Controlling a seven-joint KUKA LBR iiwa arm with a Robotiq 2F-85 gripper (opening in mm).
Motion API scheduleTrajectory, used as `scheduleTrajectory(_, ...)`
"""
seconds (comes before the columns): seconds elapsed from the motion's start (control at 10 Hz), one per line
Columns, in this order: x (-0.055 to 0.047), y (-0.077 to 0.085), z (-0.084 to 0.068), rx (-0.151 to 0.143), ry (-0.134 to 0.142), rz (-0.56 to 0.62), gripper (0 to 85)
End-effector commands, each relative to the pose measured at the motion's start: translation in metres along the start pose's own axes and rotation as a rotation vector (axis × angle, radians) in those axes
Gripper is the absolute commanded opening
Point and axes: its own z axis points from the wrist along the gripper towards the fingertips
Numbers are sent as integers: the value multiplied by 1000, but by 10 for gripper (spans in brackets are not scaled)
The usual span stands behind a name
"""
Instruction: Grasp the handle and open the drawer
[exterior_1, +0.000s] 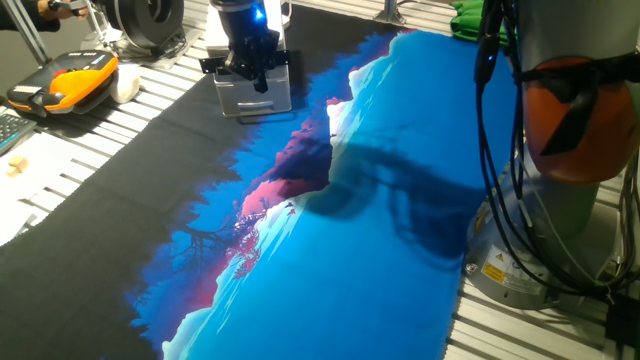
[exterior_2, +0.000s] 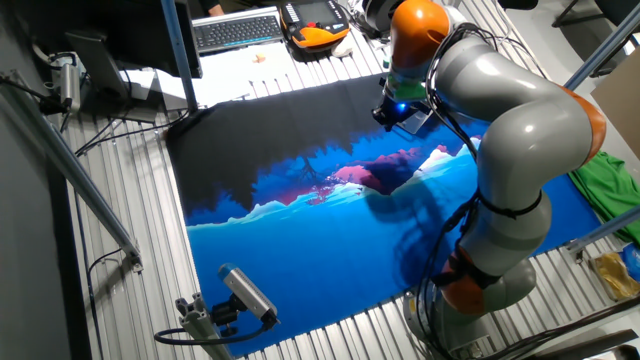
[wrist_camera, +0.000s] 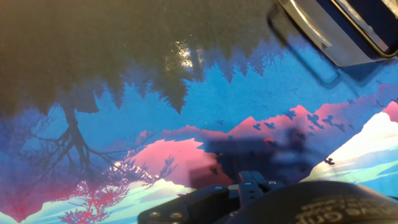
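While the gripper (exterior_1: 258, 72) leaves the drawer's front in view, an orange-and-black case (exterior_1: 65, 82) lies apart.

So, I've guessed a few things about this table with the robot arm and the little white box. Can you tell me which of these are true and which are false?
1. The gripper is at the front of the small white cabinet. True.
2. The table is covered by a plain white cloth. False: the mat shows a blue, pink and black mountain landscape.
3. An orange-and-black case lies off the mat, to one side of the cabinet. True.
4. The arm is parked far from the cabinet. False: it reaches right over to it.
5. A keyboard sits beyond the mat's far edge in the other fixed view. True.
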Motion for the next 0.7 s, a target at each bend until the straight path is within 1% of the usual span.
scheduleTrajectory(0.0,0,0,0,-1,-1,3,0)
scheduleTrajectory(0.1,0,0,0,1,-5,4,0)
scheduleTrajectory(0.2,-1,-1,-1,-7,-3,6,0)
scheduleTrajectory(0.3,-4,-4,-3,-29,5,7,0)
scheduleTrajectory(0.4,-9,-9,-6,-31,8,4,0)
scheduleTrajectory(0.5,-14,-12,-7,-23,6,0,0)
scheduleTrajectory(0.6,-18,-15,-6,-23,1,-2,0)
